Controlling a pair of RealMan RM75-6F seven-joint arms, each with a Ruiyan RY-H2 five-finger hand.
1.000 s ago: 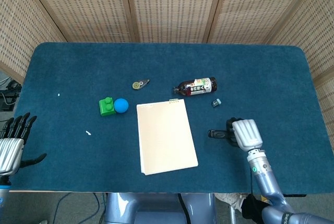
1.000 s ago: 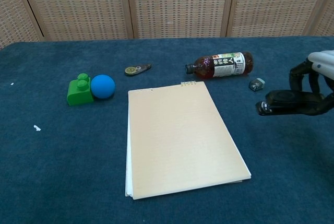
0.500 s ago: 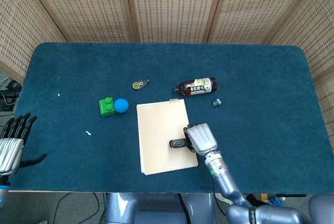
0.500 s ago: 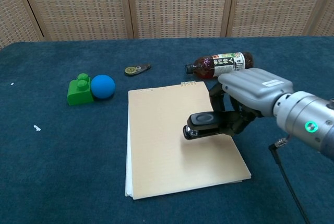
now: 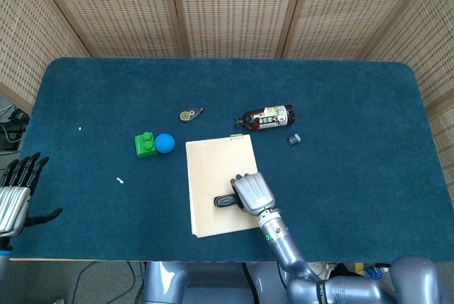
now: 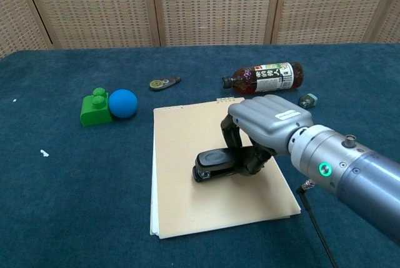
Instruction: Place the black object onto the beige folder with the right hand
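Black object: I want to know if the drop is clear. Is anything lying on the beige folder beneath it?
Nothing visible does. The right hand holds the black object over the middle of the beige folder, whose surface is bare. The bottle and blue ball lie off it, on the table.

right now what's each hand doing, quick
Left hand: open, fingers apart, holding nothing, at the table's left edge.
Right hand: grips the black object over the beige folder.
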